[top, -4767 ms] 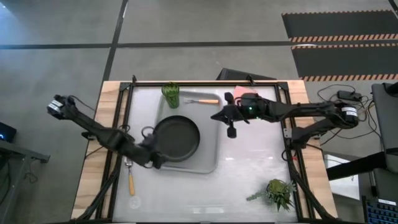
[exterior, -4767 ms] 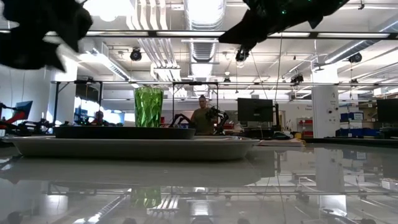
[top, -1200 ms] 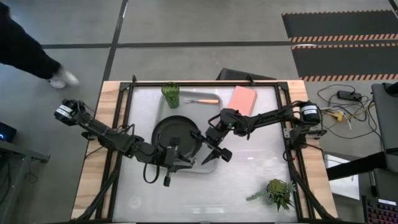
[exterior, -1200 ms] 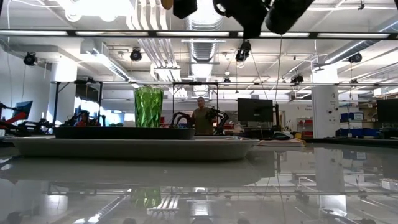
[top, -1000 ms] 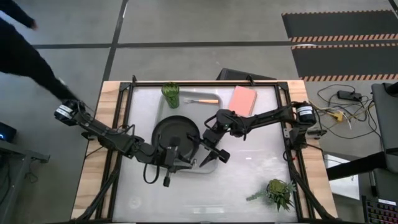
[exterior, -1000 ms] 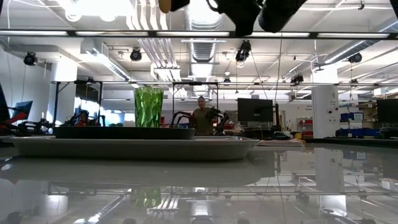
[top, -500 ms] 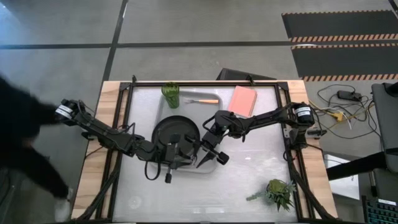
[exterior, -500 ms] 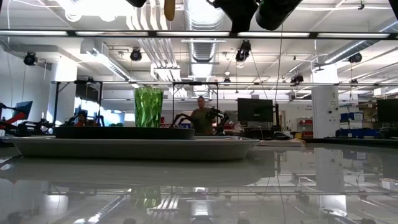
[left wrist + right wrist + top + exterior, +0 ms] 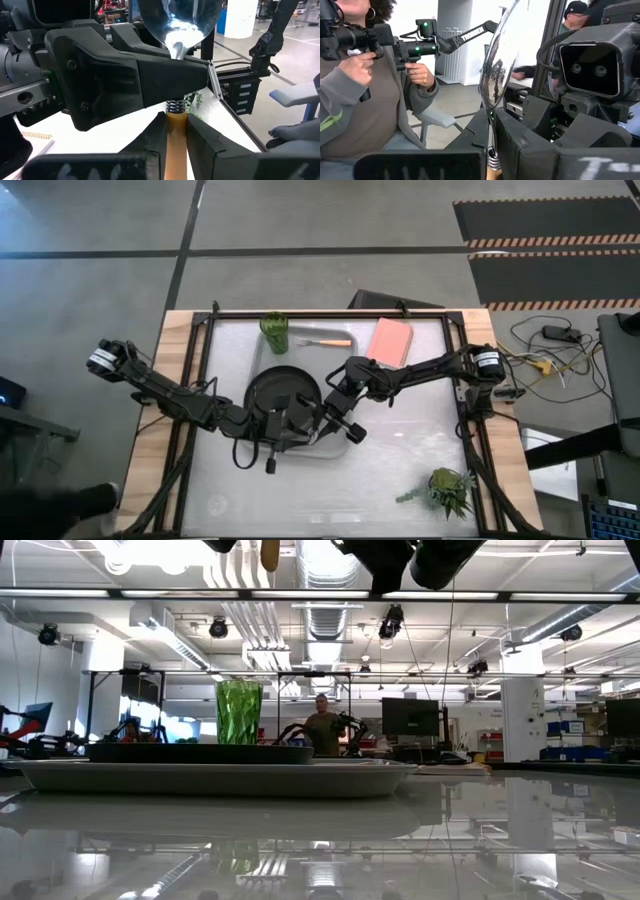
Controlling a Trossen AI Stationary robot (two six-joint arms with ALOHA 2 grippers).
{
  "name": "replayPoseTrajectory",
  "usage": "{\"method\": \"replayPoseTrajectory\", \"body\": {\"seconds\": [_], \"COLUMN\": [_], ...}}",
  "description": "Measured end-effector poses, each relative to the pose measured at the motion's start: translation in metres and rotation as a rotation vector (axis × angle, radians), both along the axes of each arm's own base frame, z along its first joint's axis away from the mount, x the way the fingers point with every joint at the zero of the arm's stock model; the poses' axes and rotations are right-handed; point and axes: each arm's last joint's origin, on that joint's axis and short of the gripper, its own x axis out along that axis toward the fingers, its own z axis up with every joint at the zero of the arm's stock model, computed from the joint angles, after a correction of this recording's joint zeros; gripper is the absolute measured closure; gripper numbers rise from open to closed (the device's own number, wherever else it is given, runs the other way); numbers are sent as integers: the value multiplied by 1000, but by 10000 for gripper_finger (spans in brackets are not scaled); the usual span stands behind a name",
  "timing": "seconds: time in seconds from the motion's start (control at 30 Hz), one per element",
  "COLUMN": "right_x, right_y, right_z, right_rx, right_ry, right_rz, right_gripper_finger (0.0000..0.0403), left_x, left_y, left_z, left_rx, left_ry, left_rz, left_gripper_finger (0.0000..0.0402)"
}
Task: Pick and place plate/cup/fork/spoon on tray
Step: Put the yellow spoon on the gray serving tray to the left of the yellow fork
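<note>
Since the first overhead frame the spoon (image 9: 180, 20) has left the table beside the tray's left edge, and the right arm has come across from the salmon-pink pad (image 9: 390, 340). Both grippers now meet above the tray's front right part.

The table (image 9: 400, 450) is glossy white with wooden side strips, on a grey floor. The light-grey tray (image 9: 335, 365) lies left of centre. It carries the black plate (image 9: 272, 385), the green cup (image 9: 274, 330) at its back left corner and the fork (image 9: 325, 342) along its back edge. A small plant (image 9: 447, 488) stands well apart at the front right.

From above, the left gripper (image 9: 295, 423) and right gripper (image 9: 335, 420) hide the spoon between them. The left wrist view shows it upright. The left gripper's fingers (image 9: 155, 137) are closed on the orange handle, and the right gripper's dark fingers clamp across the neck just under the bowl. The right wrist view shows the bowl edge-on between its own fingers (image 9: 520, 140), which seem closed on the neck, though the contact is partly hidden. It also shows a person (image 9: 370, 90) holding a control arm. The low view catches only the handle's tip (image 9: 270, 552) high above the tray.

The tray's right strip and the table's right half are partly covered by the right arm.
</note>
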Motion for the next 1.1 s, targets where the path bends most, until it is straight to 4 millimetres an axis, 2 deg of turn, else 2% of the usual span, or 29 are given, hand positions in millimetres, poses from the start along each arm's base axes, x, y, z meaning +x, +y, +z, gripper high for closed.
{"method": "replayPoseTrajectory", "body": {"seconds": [0.23, 0.4, 0.53, 0.63, 0.77, 0.9, 1.0, 1.1], "right_x": [-2, -2, -5, -11, -26, -41, -49, -48], "right_y": [2, -4, -17, -31, -41, -55, -70, -84], "right_z": [-2, 1, 4, 8, 12, 12, 0, -18], "right_rx": [2, 16, 22, -7, -149, -400, -553, -584], "right_ry": [35, 43, 121, 189, 305, 449, 575, 678], "right_rz": [65, 38, 12, -73, -367, -907, -1257, -1383], "right_gripper_finger": [395, 395, 395, 395, 395, 395, 394, 394], "left_x": [-2, -8, -21, -33, -45, -55, -59, -64], "left_y": [3, 6, 12, 18, 26, 37, 43, 48], "left_z": [5, 5, 7, 13, 16, 18, 16, 16], "left_rx": [-18, -4, -5, -31, 5, 65, 139, 199], "left_ry": [-16, 2, 74, 97, 124, 124, 131, 122], "left_rz": [60, 92, 97, 123, 221, 440, 643, 818], "left_gripper_finger": [304, 272, 261, 260, 260, 260, 259, 259]}}
